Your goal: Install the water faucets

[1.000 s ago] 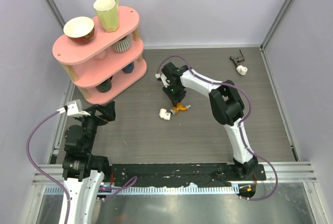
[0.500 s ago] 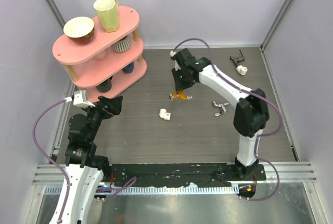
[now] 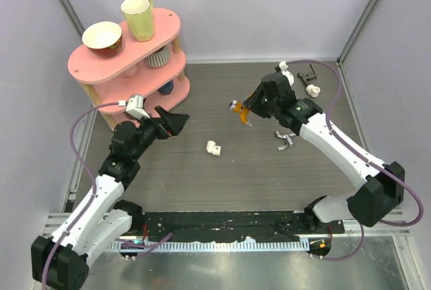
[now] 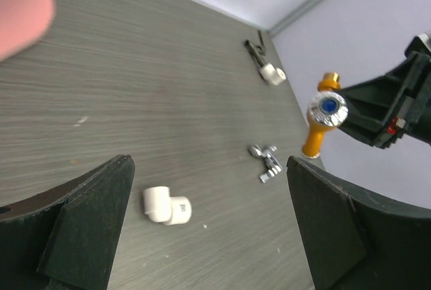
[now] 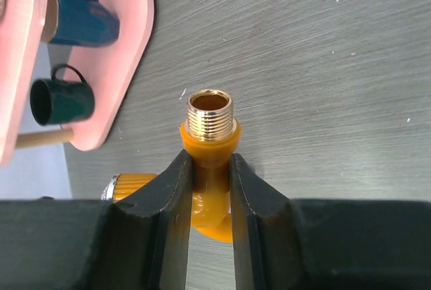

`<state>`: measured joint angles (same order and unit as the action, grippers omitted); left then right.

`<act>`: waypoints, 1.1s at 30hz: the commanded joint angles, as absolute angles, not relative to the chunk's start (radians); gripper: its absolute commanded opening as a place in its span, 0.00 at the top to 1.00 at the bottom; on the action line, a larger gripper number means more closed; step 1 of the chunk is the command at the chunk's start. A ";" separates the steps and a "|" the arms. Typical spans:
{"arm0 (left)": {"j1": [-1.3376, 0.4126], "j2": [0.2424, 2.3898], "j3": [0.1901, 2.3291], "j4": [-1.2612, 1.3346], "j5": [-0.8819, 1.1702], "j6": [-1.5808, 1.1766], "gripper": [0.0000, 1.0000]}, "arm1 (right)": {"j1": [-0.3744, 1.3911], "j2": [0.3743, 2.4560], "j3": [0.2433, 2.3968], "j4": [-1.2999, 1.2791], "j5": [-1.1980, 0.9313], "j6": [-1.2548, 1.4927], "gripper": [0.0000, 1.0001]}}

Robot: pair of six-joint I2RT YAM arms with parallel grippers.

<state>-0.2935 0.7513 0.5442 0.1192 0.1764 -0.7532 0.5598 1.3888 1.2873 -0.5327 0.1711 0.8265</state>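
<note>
My right gripper (image 3: 248, 111) is shut on the orange tap (image 3: 240, 112) and holds it above the table; its brass threaded end (image 5: 210, 115) points up and its silvery knob (image 4: 328, 107) faces the left arm. The white pipe fitting (image 3: 213, 148) lies on the table at the centre; it also shows in the left wrist view (image 4: 166, 206). My left gripper (image 3: 176, 121) is open and empty, above the table left of the fitting, its fingers (image 4: 74, 229) wide apart.
A small silver tap piece (image 3: 285, 140) lies right of centre. A dark tap piece with a white end (image 3: 310, 83) lies at the back right. A pink shelf (image 3: 128, 68) with cups and a bowl stands at the back left.
My right gripper has lifted the orange tap off the table and carried it right. My left arm has reached forward and right toward the fitting. The silver piece came into view.
</note>
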 commanded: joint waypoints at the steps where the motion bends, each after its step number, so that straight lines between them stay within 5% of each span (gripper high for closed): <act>1: -0.447 0.845 0.597 0.326 0.105 -0.770 0.00 | 0.558 1.304 1.233 -0.436 0.249 1.032 0.99; 12: -0.729 1.205 0.699 0.649 0.009 -0.769 0.00 | 0.558 1.177 1.065 -0.347 0.181 1.304 0.99; 23: -0.853 1.426 0.776 0.804 -0.061 -0.762 0.12 | 0.558 1.143 1.020 -0.333 0.183 1.405 0.99; 31: -0.861 1.537 0.821 0.857 -0.078 -0.755 0.33 | 0.558 1.144 1.020 -0.324 0.178 1.433 0.99; 33: -0.862 1.554 0.834 0.865 -0.060 -0.758 0.50 | 0.558 1.147 1.020 -0.318 0.181 1.434 0.99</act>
